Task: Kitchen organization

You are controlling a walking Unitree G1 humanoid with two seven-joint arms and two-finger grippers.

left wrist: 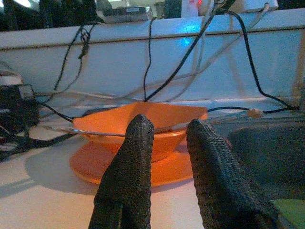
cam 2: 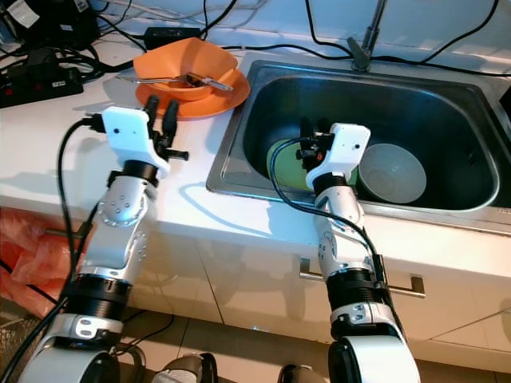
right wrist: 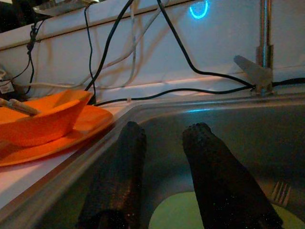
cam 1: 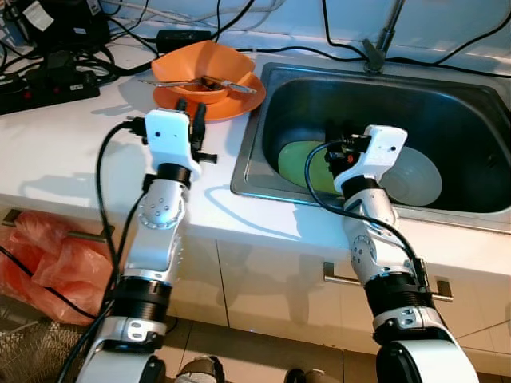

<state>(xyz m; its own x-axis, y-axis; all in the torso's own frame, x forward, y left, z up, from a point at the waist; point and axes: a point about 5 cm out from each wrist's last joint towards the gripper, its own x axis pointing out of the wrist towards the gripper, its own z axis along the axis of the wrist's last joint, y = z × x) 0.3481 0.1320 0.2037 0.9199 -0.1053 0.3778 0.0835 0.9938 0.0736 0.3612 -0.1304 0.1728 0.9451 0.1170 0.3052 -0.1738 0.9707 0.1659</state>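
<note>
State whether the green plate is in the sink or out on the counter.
In the sink: the green plate lies on the basin floor beside a grey bowl, below the right gripper.

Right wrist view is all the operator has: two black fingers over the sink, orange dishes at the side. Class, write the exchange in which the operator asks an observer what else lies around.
Operator: What is in the sink besides the green thing under my fingers?
Observer: The green plate lies beside a grey bowl, which sits on the robot's right.
Operator: Where is the left gripper?
Observer: Over the counter, just short of the orange plate, fingers apart.
Operator: Anything in the orange bowl?
Observer: Cutlery lies across its rim.
</note>
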